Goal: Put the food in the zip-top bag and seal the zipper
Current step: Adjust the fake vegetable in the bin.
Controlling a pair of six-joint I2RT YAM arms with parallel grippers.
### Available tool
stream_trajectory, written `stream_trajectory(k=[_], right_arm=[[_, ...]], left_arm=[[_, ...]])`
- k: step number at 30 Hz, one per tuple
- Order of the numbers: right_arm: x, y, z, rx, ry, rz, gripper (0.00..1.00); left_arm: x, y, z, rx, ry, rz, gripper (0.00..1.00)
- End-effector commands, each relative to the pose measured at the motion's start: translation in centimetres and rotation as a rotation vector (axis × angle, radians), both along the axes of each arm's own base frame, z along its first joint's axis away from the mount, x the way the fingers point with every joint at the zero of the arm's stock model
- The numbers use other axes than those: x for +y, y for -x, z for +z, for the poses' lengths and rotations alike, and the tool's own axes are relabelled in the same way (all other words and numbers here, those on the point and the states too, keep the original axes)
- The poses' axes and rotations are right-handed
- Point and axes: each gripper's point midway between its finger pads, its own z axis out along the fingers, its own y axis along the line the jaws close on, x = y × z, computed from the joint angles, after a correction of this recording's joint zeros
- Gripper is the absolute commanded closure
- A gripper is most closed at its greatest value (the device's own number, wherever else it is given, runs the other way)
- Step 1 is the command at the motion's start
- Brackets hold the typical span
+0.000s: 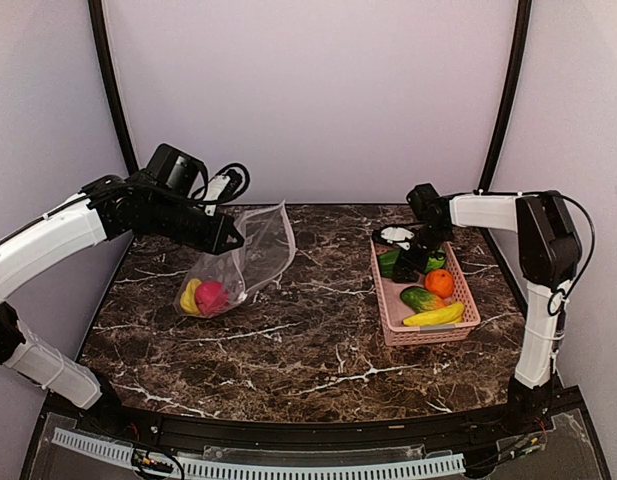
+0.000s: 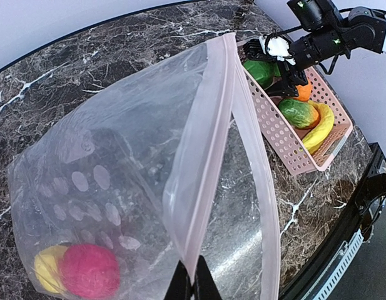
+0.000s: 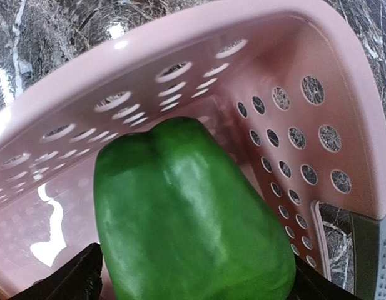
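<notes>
Marble table (image 1: 308, 340): pink basket (image 3: 180, 44) walls crowd the green pepper (image 3: 186, 219).

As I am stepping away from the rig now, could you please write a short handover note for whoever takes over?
Left gripper: shut on the zipper, holding the zip-top bag open.
Right gripper: open, astride the green pepper in the pink basket.
Done: red piece and yellow piece are in the bag.
To do: bag the pepper, orange, banana and cucumber-like piece, then seal.
</notes>
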Motion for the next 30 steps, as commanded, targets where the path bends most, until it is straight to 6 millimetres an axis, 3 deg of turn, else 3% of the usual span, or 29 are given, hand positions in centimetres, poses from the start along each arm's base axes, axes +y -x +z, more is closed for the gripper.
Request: stream_trajectory(k=[1, 13, 20, 22, 25, 30], right_arm=[[0.0, 0.0, 2.5, -0.059, -0.014, -0.023, 0.11], [0.2, 0.8, 5.3, -0.056, -0.064, -0.062, 0.47], [0.1, 1.6, 6.2, -0.044, -0.077, -0.066, 0.56], [0.1, 1.6, 6.3, -0.046, -0.076, -0.067, 0.55], [0.0, 1.1, 5.7, -0.047, -0.064, -0.077, 0.36], [0.4, -0.2, 4.4, -0.026, -0.064, -0.089, 0.24]], left_arm=[[0.1, 0.5, 0.1, -0.004, 0.012, -0.015, 0.99], [-0.5, 0.5, -0.2, 0.001, 0.036, -0.027, 0.99], [-0.9, 0.4, -0.3, 0.001, 0.054, -0.034, 0.99], [-0.9, 0.5, -0.4, 0.006, 0.057, -0.033, 0.99], [-0.9, 0.5, -0.5, 0.011, 0.060, -0.033, 0.99], [-0.8, 0.7, -0.9, 0.017, 0.061, -0.029, 0.99]])
